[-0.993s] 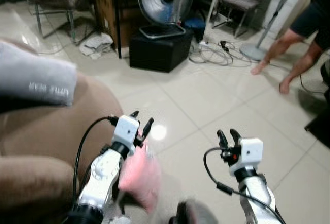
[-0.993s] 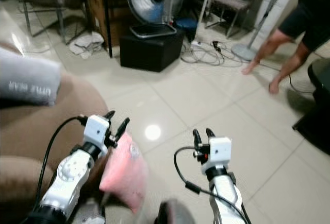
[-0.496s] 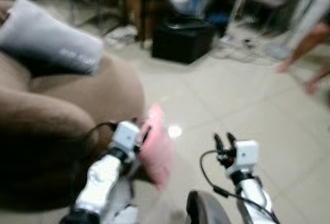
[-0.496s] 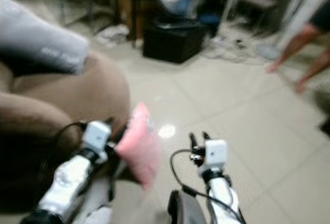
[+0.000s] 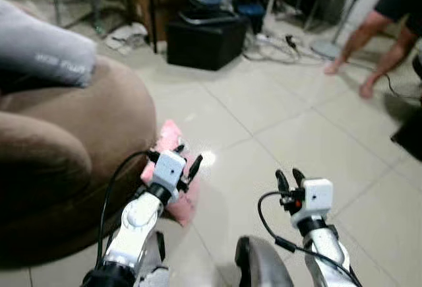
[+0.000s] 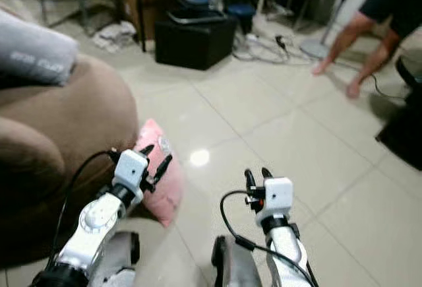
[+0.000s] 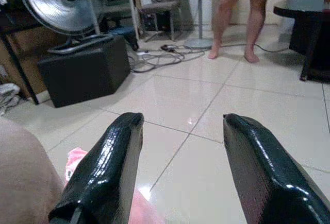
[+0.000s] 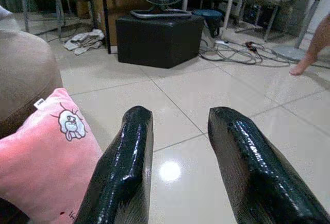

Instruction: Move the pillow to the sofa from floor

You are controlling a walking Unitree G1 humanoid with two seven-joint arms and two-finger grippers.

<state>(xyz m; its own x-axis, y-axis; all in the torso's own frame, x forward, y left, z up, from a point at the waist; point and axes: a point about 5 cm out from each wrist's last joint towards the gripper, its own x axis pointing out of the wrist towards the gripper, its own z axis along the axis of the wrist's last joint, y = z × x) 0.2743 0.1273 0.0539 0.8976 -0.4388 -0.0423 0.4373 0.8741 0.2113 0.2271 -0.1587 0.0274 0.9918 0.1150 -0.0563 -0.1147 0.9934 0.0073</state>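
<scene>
A pink pillow [image 5: 169,136] with a small cartoon print stands on the tiled floor, leaning against the side of the brown sofa [image 5: 79,115]. My left gripper [image 5: 186,156] hovers open just above and in front of the pillow, with nothing between its fingers. In the right wrist view the pillow [image 8: 46,157] sits beside the sofa's base. My right gripper [image 5: 289,175] is open over bare tiles, to the right of the pillow. A grey pillow [image 5: 46,49] lies on top of the sofa.
A black box [image 5: 204,39] with a fan on it stands ahead. Cables [image 5: 277,56] trail on the floor beside it. A person's bare legs [image 5: 369,56] are at the far right, a dark table edge [image 5: 409,135] to the right, and a crumpled cloth [image 5: 128,36] near a desk leg.
The camera swung towards the sofa and back. The pink pillow still rests on the floor against the sofa.
</scene>
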